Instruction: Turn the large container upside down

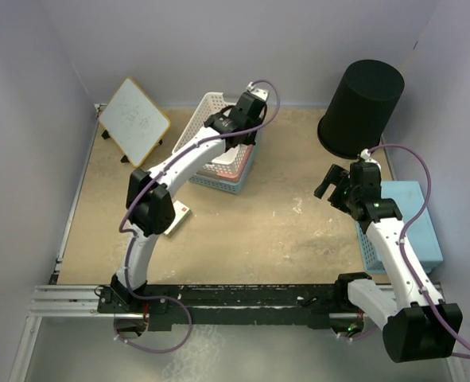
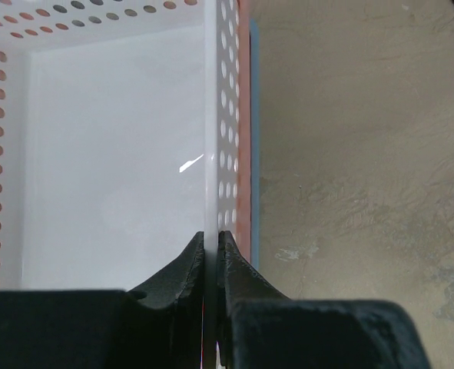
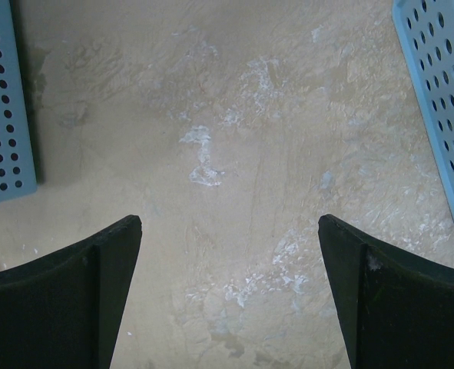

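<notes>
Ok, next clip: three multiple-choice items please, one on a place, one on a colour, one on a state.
1. Where is the black container? A far right corner B far left corner C between the arms
2. What colour is the basket wall in the left pincer? A blue B white C pink
3. The right pincer is: A shut on the container B shut empty C open
Answers: 1 A, it stands by the right wall; 2 B, the clamped wall is white; 3 C, its two sides stand wide apart.

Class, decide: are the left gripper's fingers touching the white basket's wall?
Touching. In the left wrist view the left gripper has its fingers pinched on both sides of the white basket wall.
</notes>
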### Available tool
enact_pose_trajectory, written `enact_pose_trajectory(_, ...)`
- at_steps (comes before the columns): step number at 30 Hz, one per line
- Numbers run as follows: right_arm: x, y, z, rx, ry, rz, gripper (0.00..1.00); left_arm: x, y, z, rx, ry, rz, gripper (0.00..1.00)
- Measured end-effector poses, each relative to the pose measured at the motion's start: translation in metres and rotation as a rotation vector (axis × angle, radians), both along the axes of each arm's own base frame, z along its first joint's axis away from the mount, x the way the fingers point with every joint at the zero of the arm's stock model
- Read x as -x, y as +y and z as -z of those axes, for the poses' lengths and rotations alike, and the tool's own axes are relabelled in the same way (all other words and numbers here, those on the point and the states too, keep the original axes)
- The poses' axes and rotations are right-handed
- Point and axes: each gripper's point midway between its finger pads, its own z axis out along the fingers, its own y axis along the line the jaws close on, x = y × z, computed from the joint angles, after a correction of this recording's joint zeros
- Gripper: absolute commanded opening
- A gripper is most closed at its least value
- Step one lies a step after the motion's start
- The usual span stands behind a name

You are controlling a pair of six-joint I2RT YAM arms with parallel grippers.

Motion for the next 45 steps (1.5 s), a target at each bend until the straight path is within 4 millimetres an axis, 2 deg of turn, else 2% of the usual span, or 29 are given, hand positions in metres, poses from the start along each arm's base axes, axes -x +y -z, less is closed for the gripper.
enact_pose_trajectory(3,0.0,0.0,-0.001,0.0,-0.005,0.0,0.99,0.003,0.002,-0.024,0.029,-0.032,-0.001,0.0)
enact_pose_trajectory(9,0.0,0.0,-0.001,-0.001,-0.004,0.0,0.99,0.016,0.014,-0.11,0.141,-0.169,-0.004,0.0)
enact_pose_trajectory(12,0.0,0.0,-0.001,0.0,-0.005,0.0,0.99,0.023,0.019,-0.145,0.192,-0.227,-0.003,0.0)
enact_pose_trajectory(14,0.0,0.0,-0.001,0.001,-0.003,0.001,0.99,0.028,0.018,-0.157,0.226,-0.24,0.008,0.0)
enact_pose_trajectory(17,0.007,-0.007,-0.002,0.035,0.025,0.015,1.0,0.038,0.005,-0.17,0.329,-0.227,0.063,0.0)
enact_pose_trajectory(20,0.009,-0.021,-0.023,0.099,0.013,0.052,1.0,0.057,-0.015,-0.176,0.477,-0.185,0.14,0.0)
enact_pose_trajectory(24,0.011,-0.038,-0.082,0.148,-0.134,0.134,1.0,0.092,-0.044,-0.176,0.722,-0.092,0.238,0.0)
enact_pose_trajectory(27,0.026,-0.052,-0.132,0.162,-0.297,0.216,1.0,0.116,-0.065,-0.173,0.897,-0.013,0.292,0.0)
enact_pose_trajectory(29,0.04,-0.062,-0.157,0.17,-0.388,0.27,1.0,0.13,-0.08,-0.168,1.01,0.048,0.32,0.0)
enact_pose_trajectory(32,0.06,-0.074,-0.182,0.178,-0.49,0.339,1.0,0.149,-0.099,-0.162,1.17,0.134,0.342,0.0)
enact_pose_trajectory(35,0.066,-0.081,-0.19,0.191,-0.517,0.377,1.0,0.166,-0.115,-0.164,1.346,0.223,0.371,0.0)
enact_pose_trajectory(39,0.059,-0.081,-0.182,0.204,-0.477,0.375,1.0,0.18,-0.135,-0.166,1.551,0.324,0.423,0.0)
enact_pose_trajectory(42,0.055,-0.08,-0.175,0.209,-0.451,0.367,1.0,0.184,-0.141,-0.153,1.653,0.4,0.421,0.0)
enact_pose_trajectory(45,0.054,-0.08,-0.174,0.209,-0.444,0.364,1.0,0.188,-0.144,-0.13,1.714,0.475,0.388,0.0)
